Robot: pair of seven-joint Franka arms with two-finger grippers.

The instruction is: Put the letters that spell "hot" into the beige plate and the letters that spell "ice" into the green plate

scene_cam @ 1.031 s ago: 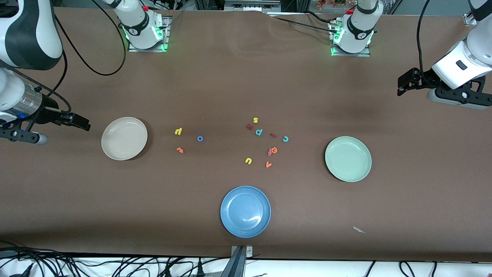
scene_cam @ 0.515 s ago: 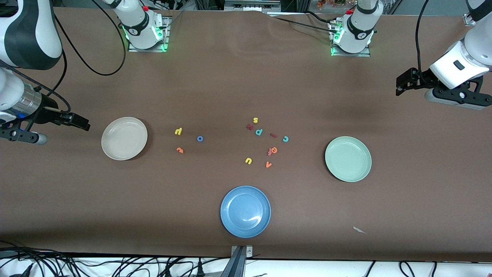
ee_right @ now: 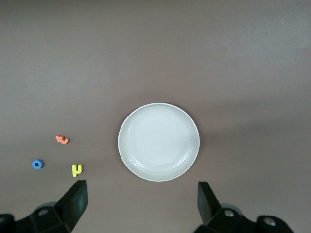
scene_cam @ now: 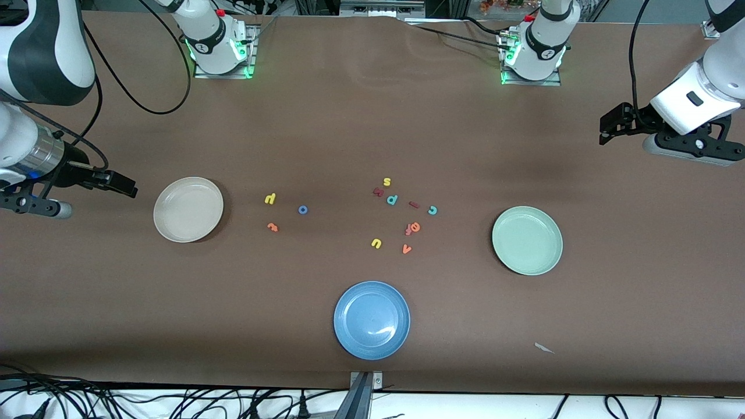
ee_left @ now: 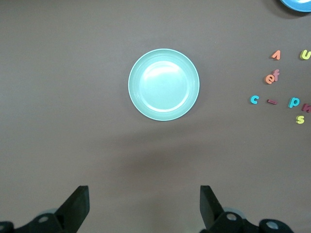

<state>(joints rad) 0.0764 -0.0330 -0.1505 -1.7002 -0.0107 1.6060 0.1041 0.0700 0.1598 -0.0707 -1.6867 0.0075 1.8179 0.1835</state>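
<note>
The empty beige plate (scene_cam: 188, 209) (ee_right: 159, 141) lies toward the right arm's end. Beside it are the yellow h (scene_cam: 270, 199) (ee_right: 77, 169), blue o (scene_cam: 302, 209) (ee_right: 38, 164) and orange t (scene_cam: 272, 227) (ee_right: 62, 140). The empty green plate (scene_cam: 527, 240) (ee_left: 164, 84) lies toward the left arm's end. The dark red i (scene_cam: 414, 204) (ee_left: 272, 101), teal c (scene_cam: 432, 210) (ee_left: 254, 99) and orange e (scene_cam: 415, 227) (ee_left: 269, 78) sit in the middle cluster. My right gripper (scene_cam: 119, 185) (ee_right: 142, 206) hovers open by the beige plate. My left gripper (scene_cam: 608, 123) (ee_left: 144, 208) hangs open over bare table beside the green plate.
A blue plate (scene_cam: 372, 320) lies nearest the front camera. Mixed into the cluster are a yellow s (scene_cam: 387, 181), teal p (scene_cam: 392, 199), dark red bent letter (scene_cam: 378, 191), yellow u (scene_cam: 376, 243) and orange v (scene_cam: 407, 249). A small paper scrap (scene_cam: 543, 347) lies near the front edge.
My left gripper has stayed where it was. The right arm, letters and plates have not moved.
</note>
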